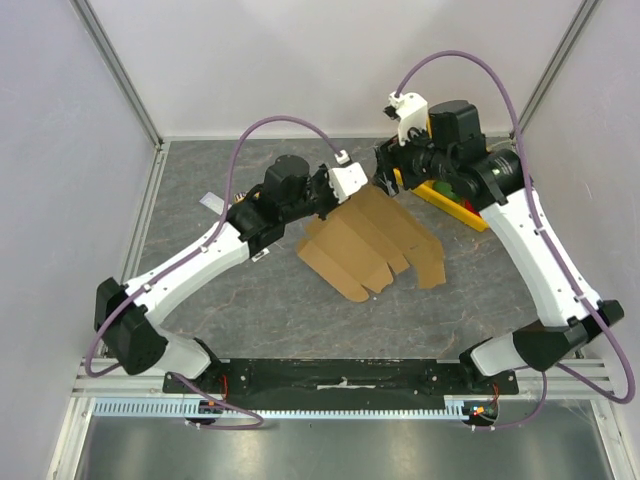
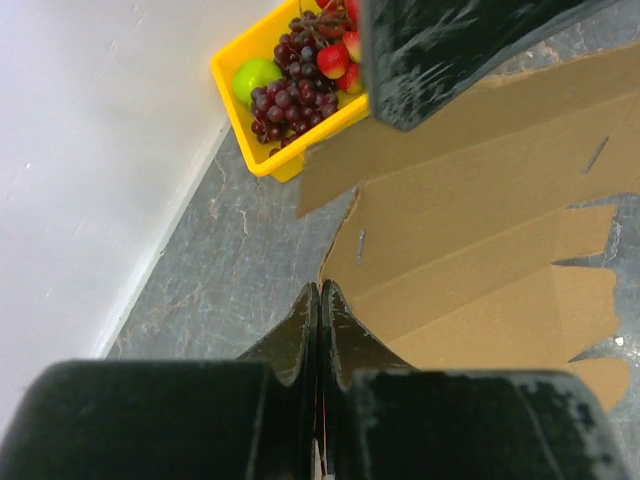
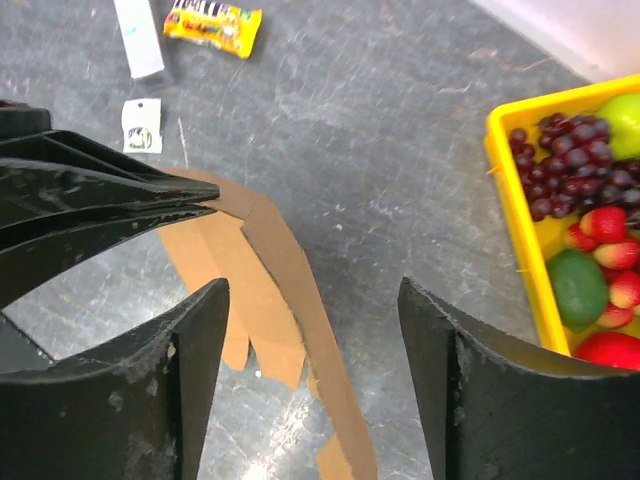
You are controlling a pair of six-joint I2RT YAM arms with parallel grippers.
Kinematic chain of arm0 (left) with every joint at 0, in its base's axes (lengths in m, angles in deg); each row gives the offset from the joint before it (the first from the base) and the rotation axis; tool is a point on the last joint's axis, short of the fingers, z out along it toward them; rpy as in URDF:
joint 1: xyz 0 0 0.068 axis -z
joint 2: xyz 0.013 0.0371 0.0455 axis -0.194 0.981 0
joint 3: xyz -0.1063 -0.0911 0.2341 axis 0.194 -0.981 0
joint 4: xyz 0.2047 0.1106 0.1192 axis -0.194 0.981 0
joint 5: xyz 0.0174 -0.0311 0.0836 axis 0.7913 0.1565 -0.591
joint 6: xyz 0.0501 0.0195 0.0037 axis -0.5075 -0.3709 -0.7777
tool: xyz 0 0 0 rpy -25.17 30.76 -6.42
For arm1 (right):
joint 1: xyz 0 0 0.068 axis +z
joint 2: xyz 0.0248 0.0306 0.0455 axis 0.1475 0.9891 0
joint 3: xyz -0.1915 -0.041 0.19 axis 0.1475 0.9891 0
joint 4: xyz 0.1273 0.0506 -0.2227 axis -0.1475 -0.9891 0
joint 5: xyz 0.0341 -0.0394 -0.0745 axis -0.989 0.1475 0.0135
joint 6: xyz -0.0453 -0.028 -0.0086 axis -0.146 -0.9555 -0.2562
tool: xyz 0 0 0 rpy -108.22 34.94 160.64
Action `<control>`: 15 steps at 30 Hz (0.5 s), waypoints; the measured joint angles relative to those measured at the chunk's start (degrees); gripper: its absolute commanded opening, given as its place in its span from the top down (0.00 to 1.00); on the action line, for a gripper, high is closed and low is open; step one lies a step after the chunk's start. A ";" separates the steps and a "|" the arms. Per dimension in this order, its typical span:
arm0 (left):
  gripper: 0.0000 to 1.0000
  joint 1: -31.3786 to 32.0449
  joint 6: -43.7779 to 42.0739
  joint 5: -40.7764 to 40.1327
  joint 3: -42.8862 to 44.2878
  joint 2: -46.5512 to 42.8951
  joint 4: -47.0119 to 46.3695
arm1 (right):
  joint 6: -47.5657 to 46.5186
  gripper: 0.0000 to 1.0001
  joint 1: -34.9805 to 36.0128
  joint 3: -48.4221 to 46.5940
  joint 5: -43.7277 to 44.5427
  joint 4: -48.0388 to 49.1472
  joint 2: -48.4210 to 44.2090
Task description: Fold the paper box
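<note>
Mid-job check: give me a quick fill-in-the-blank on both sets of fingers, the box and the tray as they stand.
1. The left gripper has its fingers ____ on an edge of the paper box.
2. The right gripper has its fingers ____, with nothing held between them.
3. The grapes lie in a ____ tray.
Missing words: shut; open; yellow.

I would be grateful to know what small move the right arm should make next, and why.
Probably lower the right gripper and close it on the paper box. Its jaws stand open with the sheet's raised edge running between them, while the left gripper is shut on the sheet's corner, so a second hold would likely let a flap be folded.
</note>
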 measured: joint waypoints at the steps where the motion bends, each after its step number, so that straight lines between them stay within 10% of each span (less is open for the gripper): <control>1: 0.98 -0.15 0.39 -0.02 1.88 1.09 1.86 | 0.35 0.21 0.00 0.46 1.01 0.83 -1.18; 15: 0.98 -6.62 12.15 4.83 20.79 20.13 25.59 | 2.01 0.18 -0.76 4.28 4.76 5.86 -6.86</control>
